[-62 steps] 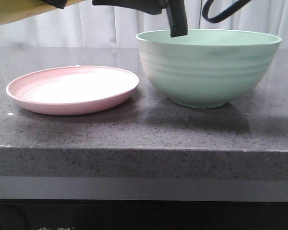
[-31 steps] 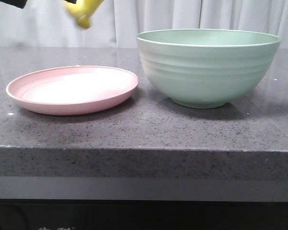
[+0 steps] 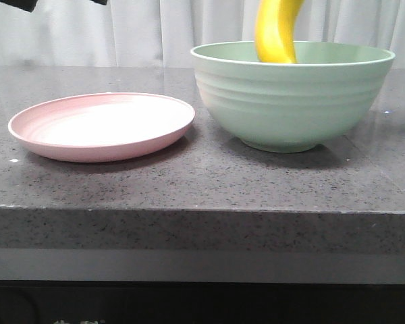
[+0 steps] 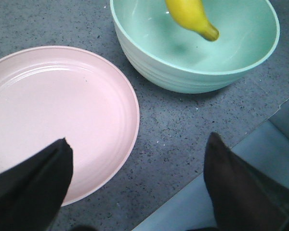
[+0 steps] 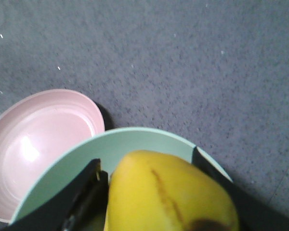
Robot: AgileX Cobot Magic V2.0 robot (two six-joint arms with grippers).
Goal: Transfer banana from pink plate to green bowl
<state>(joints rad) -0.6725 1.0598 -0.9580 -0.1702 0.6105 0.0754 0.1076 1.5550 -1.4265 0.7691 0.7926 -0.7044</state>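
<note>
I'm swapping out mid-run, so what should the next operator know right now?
Right pincer: shut on the banana, holding it upright with its lower end inside the green bowl.
Left pincer: open, holding nothing, above the near edge of the pink plate.
Done: banana lifted off the plate, which now holds nothing.
Left: release the banana into the bowl and withdraw.

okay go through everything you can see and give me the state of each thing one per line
banana: held upright, lower end dipped inside the bowl, not yet released
green bowl: upright on the counter
pink plate: empty, flat on the counter
right tool: shut on the banana
left tool: open, holding nothing
</note>
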